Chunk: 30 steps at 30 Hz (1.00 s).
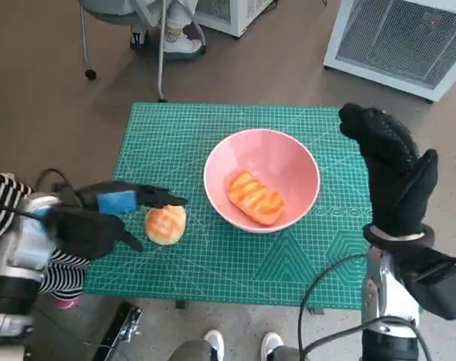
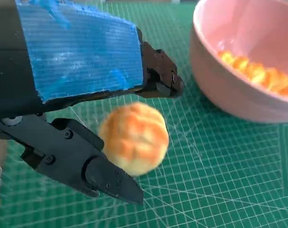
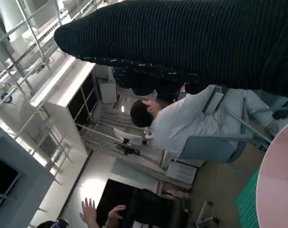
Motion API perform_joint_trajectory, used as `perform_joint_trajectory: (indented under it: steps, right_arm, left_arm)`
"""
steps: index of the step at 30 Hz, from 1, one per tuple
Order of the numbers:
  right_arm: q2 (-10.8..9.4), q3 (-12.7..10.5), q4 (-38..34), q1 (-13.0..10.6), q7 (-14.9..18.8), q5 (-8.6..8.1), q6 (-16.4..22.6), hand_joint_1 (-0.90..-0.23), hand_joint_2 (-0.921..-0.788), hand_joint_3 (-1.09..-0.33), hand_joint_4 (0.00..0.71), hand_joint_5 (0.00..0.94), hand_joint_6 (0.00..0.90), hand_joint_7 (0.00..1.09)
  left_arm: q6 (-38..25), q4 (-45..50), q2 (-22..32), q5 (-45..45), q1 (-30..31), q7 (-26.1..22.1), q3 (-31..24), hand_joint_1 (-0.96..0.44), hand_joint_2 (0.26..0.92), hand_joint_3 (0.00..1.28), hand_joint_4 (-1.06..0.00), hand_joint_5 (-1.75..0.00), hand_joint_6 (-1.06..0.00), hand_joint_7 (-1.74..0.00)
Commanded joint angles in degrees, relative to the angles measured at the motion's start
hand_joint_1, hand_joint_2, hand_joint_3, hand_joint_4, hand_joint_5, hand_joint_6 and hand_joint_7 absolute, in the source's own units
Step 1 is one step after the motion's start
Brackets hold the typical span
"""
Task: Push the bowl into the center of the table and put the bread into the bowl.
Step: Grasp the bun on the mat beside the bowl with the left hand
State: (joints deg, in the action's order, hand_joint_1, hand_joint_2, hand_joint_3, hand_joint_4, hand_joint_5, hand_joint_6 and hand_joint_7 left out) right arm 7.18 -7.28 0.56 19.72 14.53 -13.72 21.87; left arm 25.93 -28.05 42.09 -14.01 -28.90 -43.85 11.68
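The pink bowl [image 1: 275, 156] stands near the middle of the green cutting mat [image 1: 213, 263], and a long glazed bread [image 1: 255, 198] lies inside it. A round bun [image 1: 165, 224] sits on the mat just left of the bowl. My left hand [image 1: 100, 218] is low beside the bun, one finger past its far side and another at its near side. In the left wrist view the bun [image 2: 133, 137] lies between the spread fingers [image 2: 110, 183], with the bowl [image 2: 229, 90] close behind it. My right hand [image 1: 397, 169] is raised flat to the right of the bowl, holding nothing.
A chair on castors [image 1: 89, 73] and a person's feet [image 1: 179, 41] are beyond the table's far edge. A white grilled unit [image 1: 401, 37] stands at the far right. Shoes [image 1: 239, 344] show at the near edge. The right wrist view shows a seated person [image 3: 182, 123].
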Motion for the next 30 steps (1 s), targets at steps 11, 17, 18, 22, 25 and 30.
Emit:
perform_joint_trajectory:
  steps: [11,17,18,22,25,30]
  right_arm:
    - [0.0,-0.2,0.1,-1.1,0.2,-0.79,-1.1,-0.707,-0.921,-0.733,0.199,0.000,0.114,0.41]
    - [-0.2,-0.2,0.0,-1.2,0.1,-0.79,-1.0,-0.707,-0.921,-0.733,0.199,0.000,0.114,0.41]
    - [-0.2,-0.2,0.0,-1.2,0.1,-0.73,-1.0,-0.707,-0.921,-0.733,0.199,0.000,0.114,0.41]
    - [-0.2,-0.2,0.0,-1.3,0.0,-0.59,-1.0,-0.707,-0.921,-0.733,0.199,0.000,0.114,0.41]
    - [-0.2,-0.2,-0.1,-1.3,0.0,-0.58,-0.9,-0.710,-0.921,-0.733,0.199,0.000,0.113,0.41]
    - [-0.1,-0.3,-0.1,-1.2,0.0,-0.53,-0.9,-0.712,-0.921,-0.733,0.199,0.000,0.113,0.41]
  left_arm:
    - [5.0,-9.1,-3.6,-8.8,-2.5,12.5,3.2,0.06,0.828,0.02,-0.71,-0.11,-0.69,-0.13]
    - [6.7,-11.3,-3.8,-11.0,-3.1,16.4,4.1,0.03,0.899,0.08,-0.75,-0.85,-0.57,-0.94]
    - [7.0,-11.7,-3.8,-11.4,-3.2,17.0,4.3,0.02,0.903,0.08,-0.74,-0.91,-0.56,-1.00]
    - [8.0,-12.8,-3.6,-13.1,-3.7,19.4,5.1,0.01,0.916,0.08,-0.74,-1.10,-0.54,-1.14]
    - [8.4,-13.6,-3.6,-13.6,-4.1,20.6,5.5,0.00,0.919,0.08,-0.75,-1.14,-0.55,-1.16]
    - [8.6,-13.5,-3.2,-13.9,-4.4,21.4,5.5,0.00,0.920,0.07,-0.75,-1.15,-0.55,-1.18]
